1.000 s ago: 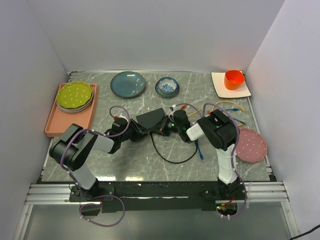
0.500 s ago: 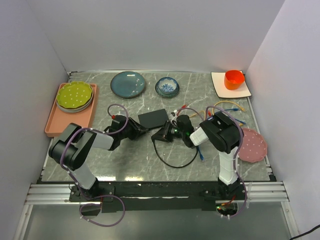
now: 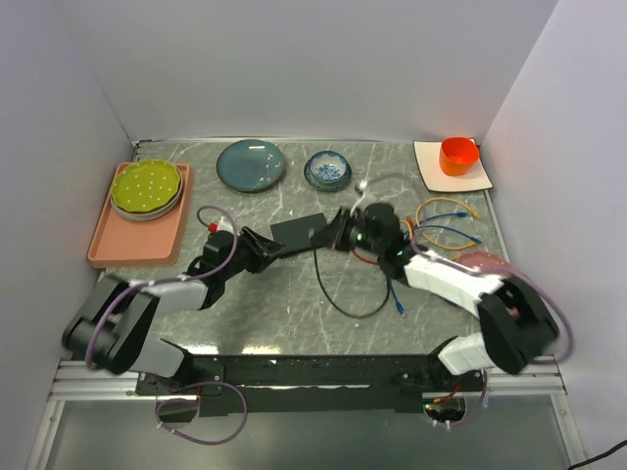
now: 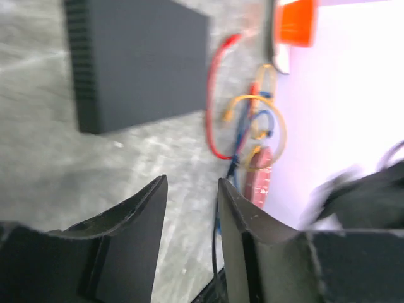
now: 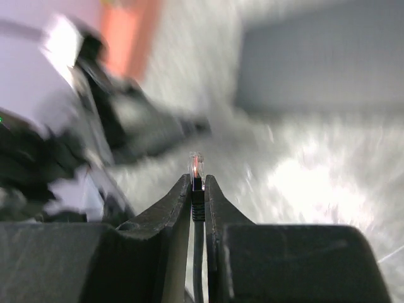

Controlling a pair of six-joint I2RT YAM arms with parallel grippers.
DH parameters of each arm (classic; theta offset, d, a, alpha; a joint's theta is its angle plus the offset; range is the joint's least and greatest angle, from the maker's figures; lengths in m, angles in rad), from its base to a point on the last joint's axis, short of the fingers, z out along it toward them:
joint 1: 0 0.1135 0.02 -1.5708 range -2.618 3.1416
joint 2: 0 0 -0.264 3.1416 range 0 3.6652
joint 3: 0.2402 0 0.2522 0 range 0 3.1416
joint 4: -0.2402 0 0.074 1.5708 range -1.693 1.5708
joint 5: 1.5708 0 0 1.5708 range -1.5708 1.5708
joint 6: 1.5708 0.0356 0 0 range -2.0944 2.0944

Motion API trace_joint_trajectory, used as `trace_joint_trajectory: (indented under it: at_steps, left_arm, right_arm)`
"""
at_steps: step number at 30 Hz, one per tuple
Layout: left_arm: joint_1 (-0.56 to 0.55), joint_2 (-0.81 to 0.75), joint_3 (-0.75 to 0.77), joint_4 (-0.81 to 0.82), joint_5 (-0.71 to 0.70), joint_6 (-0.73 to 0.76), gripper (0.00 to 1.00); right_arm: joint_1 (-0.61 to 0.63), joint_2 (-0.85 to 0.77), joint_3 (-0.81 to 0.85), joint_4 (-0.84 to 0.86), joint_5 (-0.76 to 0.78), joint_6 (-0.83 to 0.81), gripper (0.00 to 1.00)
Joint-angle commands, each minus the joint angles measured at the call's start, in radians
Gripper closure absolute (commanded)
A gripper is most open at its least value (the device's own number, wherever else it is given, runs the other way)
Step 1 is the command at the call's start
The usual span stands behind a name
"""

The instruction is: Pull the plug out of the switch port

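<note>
1. Far to the left of the switch (image 3: pixel 299 231) I see a salmon tray (image 3: pixel 108 250) carrying a green dotted plate (image 3: pixel 146 188).
2. Just left of the switch, the left gripper (image 3: pixel 266 246) lies low over the table. On its wrist camera the two fingers (image 4: pixel 136 221) stand apart with nothing between them, and the switch's flat black top lies ahead of them, not touched.
3. The switch itself lies flat on the marble table (image 3: pixel 255 313), about mid-table, in front of the small blue bowl (image 3: pixel 327 169).
4. Just right of the switch, the right gripper (image 3: pixel 339 235) is pinched on the plug (image 5: pixel 196 165). Its clear tip sticks out past the fingertips in open air, free of the switch, which shows blurred beyond it. The black cable (image 5: pixel 199 252) runs back between the fingers.
5. Further right of the switch lie loose coloured cables (image 3: pixel 446 235).
6. Far right and behind the switch, an orange cup (image 3: pixel 458 155) sits on a white square plate (image 3: pixel 431 176).
</note>
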Motion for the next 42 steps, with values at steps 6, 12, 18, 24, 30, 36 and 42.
trace_joint_trajectory:
  at_steps: [6, 12, 18, 24, 30, 36, 42]
  left_arm:
    - [-0.039, -0.358, -0.123, -0.112, -0.116, 0.056, 0.52]
    - [-0.041, -0.447, -0.189, -0.14, -0.111, 0.052, 0.52]
    - [-0.039, -0.495, -0.206, -0.177, -0.119, 0.055, 0.51]
    - [-0.039, -0.524, -0.181, -0.276, -0.15, 0.07, 0.48]
    - [-0.039, -0.518, -0.155, -0.312, -0.208, 0.072, 0.42]
    - [-0.015, -0.36, -0.03, -0.364, -0.243, 0.043, 0.43]
    - [0.013, -0.064, 0.167, -0.413, -0.262, 0.029, 0.53]
  right_arm:
    - [-0.141, -0.161, 0.311, -0.492, 0.331, -0.19, 1.0]
    - [-0.38, -0.145, 0.274, -0.603, 0.416, -0.118, 1.0]
    - [-0.485, -0.031, 0.356, -0.732, 0.506, -0.098, 0.8]
    - [-0.483, 0.074, 0.486, -0.816, 0.578, -0.053, 0.47]
    - [-0.329, 0.014, 0.493, -0.676, 0.529, -0.119, 0.43]
    - [-0.2, 0.134, 0.458, -0.486, 0.319, -0.115, 0.79]
    - [-0.18, 0.339, 0.487, -0.432, 0.262, -0.107, 1.0]
